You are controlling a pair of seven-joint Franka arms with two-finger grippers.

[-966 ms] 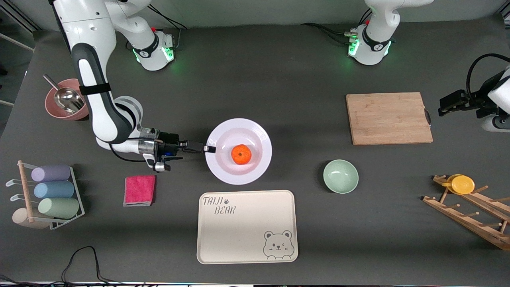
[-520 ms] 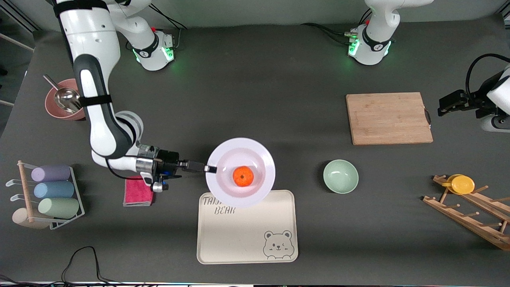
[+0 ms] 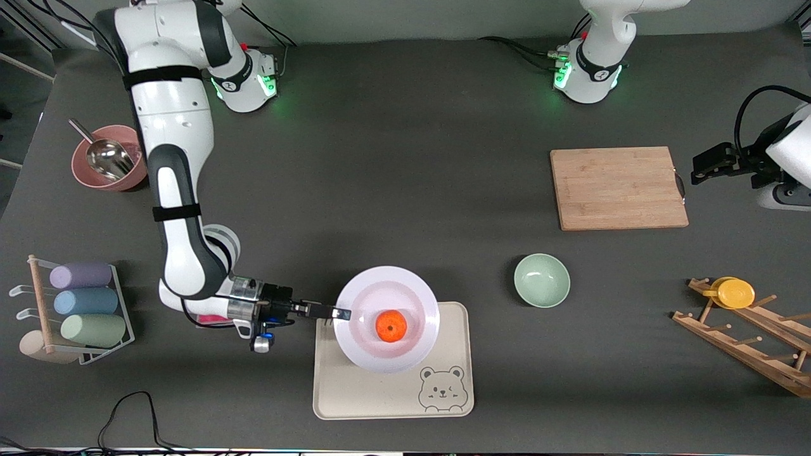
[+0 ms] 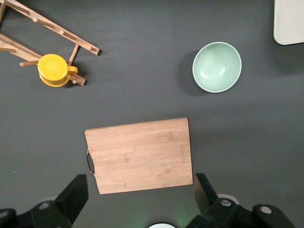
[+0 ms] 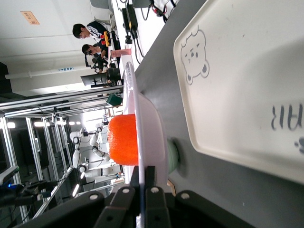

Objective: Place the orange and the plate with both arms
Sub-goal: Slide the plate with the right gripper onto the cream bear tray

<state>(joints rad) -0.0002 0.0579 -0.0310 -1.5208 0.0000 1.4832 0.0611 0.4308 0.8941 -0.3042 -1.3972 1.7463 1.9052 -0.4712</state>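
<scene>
The plate (image 3: 386, 327) is held clear of the worktop (image 3: 405, 158) over the cream tray (image 3: 393, 392), its disc near level in the right wrist view, face up, covering the tray's printed lettering from the front camera. The orange (image 3: 391, 326) sits in the plate's shallow centre; being round, it shows no long axis. The right end effector (image 3: 339, 313) is clenched on the plate's rim at the plate's 9 o'clock edge in the front view, the fingers pinching the rim (image 5: 142, 175) from above and below. A pink cloth (image 3: 203, 320) is mostly hidden under the right arm's wrist. The bear drawing at the tray's 5 o'clock corner stays uncovered. The green bowl (image 3: 542, 280) stands at the plate's 2 o'clock, well apart, with bare worktop between. The left end effector (image 3: 697, 172) waits released, fingers (image 4: 76, 194) spread, beside the cutting board (image 3: 618, 188) at the board's 3 o'clock edge. The left arm is cut off by the frame edge.
</scene>
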